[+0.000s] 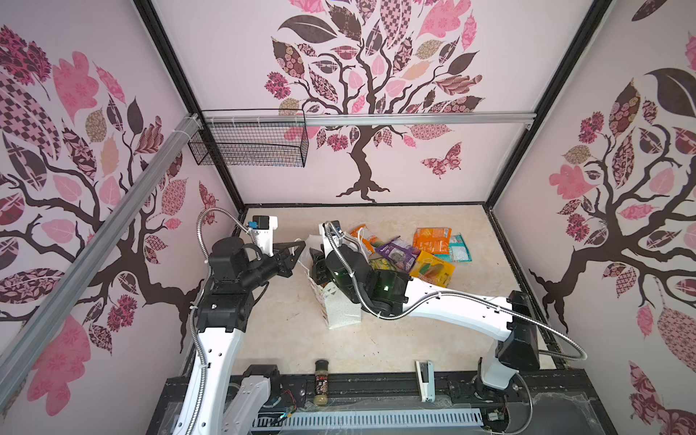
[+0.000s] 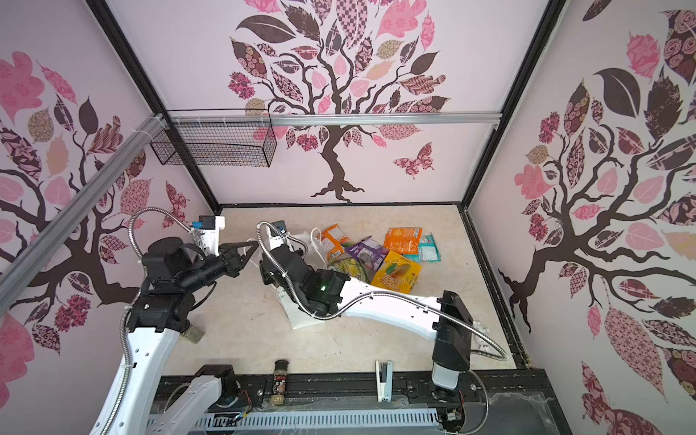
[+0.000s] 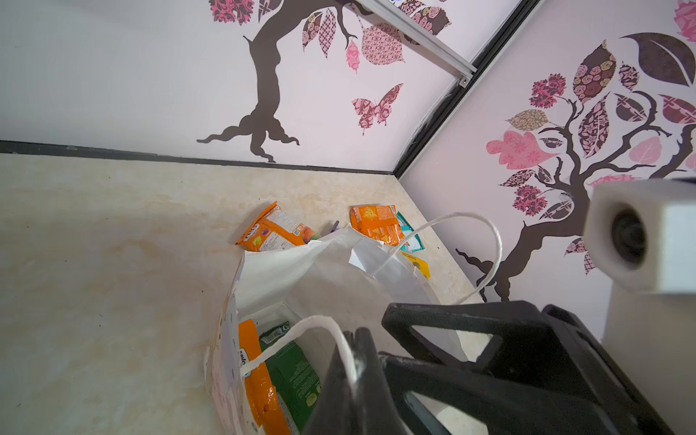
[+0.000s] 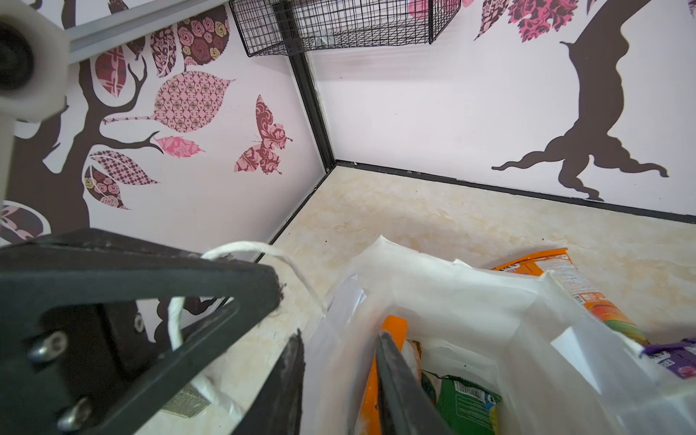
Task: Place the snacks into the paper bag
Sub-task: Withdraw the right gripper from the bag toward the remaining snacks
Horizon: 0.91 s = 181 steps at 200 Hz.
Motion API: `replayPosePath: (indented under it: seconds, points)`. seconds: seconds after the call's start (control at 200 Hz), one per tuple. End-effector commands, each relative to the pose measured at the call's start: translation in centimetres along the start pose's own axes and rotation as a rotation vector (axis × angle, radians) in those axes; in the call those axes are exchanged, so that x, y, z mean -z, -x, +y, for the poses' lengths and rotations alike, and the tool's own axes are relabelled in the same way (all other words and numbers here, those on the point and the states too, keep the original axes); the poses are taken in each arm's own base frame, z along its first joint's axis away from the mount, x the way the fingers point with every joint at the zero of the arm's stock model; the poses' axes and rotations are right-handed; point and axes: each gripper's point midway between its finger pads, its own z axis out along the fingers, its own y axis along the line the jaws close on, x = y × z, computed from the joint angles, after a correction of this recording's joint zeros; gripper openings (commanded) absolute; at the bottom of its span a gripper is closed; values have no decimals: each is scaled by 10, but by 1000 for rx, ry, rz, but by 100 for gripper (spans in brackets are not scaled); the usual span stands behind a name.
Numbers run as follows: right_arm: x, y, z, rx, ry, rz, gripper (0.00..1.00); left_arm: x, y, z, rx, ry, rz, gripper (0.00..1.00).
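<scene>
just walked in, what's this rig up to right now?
Bagging snacks. The left gripper is shut on a cord handle of the paper bag, whose mouth stands open. The right gripper is at the mouth, jaws apart, one finger inside. An orange packet and a green packet are in the bag. Several more packets lie heaped on the table beside it.

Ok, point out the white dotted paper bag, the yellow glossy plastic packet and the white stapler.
White dotted paper bag (image 1: pixel 341 310): in a top view, on its near wall.
Yellow glossy plastic packet (image 1: pixel 433 269): in a top view, mid-face.
White stapler (image 1: pixel 425 380): in a top view, on its top arm.
</scene>
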Motion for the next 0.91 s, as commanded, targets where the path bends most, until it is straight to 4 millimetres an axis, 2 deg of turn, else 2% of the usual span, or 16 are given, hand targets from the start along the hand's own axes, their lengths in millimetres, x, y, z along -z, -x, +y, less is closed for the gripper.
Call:
replayPosePath:
  seconds: [0.0, 0.165, 0.275, 0.425, 0.555, 0.665, 0.9]
  points:
    - [29, 38, 13, -9, 87, -50, 36, -1, -3, 4, -15, 17, -4, 5]
    - [66, 55, 2, 13, 129, -71, 39, 1, -3, 6, -18, 31, -4, 4]
    - [83, 53, -13, 75, 89, -22, 42, 2, -3, 7, -22, 40, -7, 4]
    - [112, 45, -62, 99, -44, -14, 46, 0, -3, 7, -19, 36, -3, 5]
    - [131, 38, -106, 29, -102, 8, 46, 0, -3, 8, -20, 46, -3, 4]
    - [137, 20, -139, -24, -144, 60, 48, 0, -3, 8, -20, 43, -4, 4]
    - [147, -30, -181, -135, -177, 193, 54, 0, -3, 9, -20, 44, -1, 4]
